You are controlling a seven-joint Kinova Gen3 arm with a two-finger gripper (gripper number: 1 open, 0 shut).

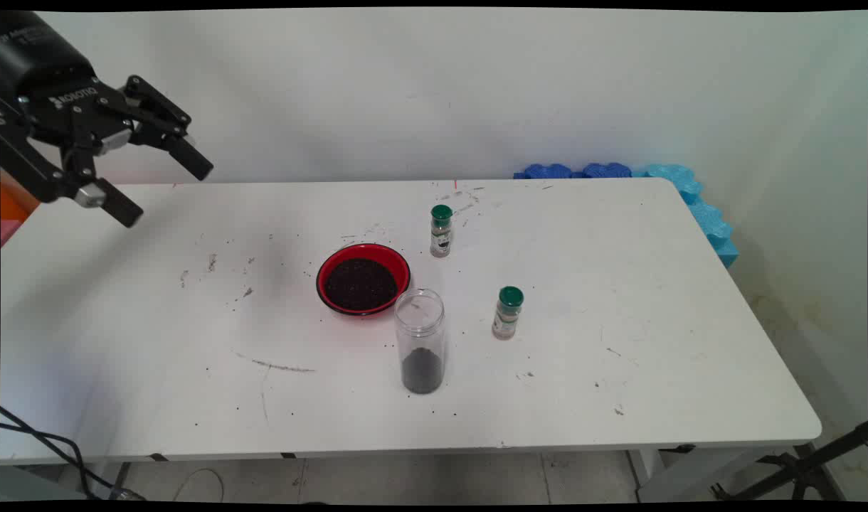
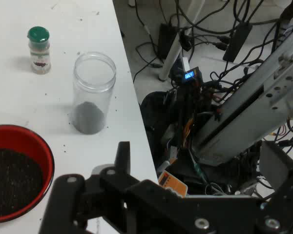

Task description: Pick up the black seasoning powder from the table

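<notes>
Gripper (image 1: 163, 190) first, since nothing else in the room is off the table: it hangs in the air over the far-left corner of the white table (image 1: 619, 249), fingers spread wide apart and holding nothing. It touches nothing either.

Taking the red bowl (image 1: 363, 248) as the middle of a clock face in the main view, the gripper sits out at about 10 o'clock, well apart from it. The bowl is near the table's centre and is filled with dark grains. Just beside it at about 5 o'clock stands a tall clear jar (image 1: 421, 341), open-topped, with a shallow layer of the same dark stuff at its bottom (its rim looks almost to touch the bowl's, though I cannot tell whether they meet). A green-capped shaker (image 1: 441, 231) stands upright at about 2 o'clock, near the bowl. A second green-capped shaker (image 1: 507, 313) stands at about 4 o'clock, near the jar.

Loose dark specks and scuff marks are scattered over the tabletop. Blue foam blocks (image 1: 690, 192) line the far-right corner. To my eye the jar, tall and narrow, would tip easily if knocked from the side.
</notes>
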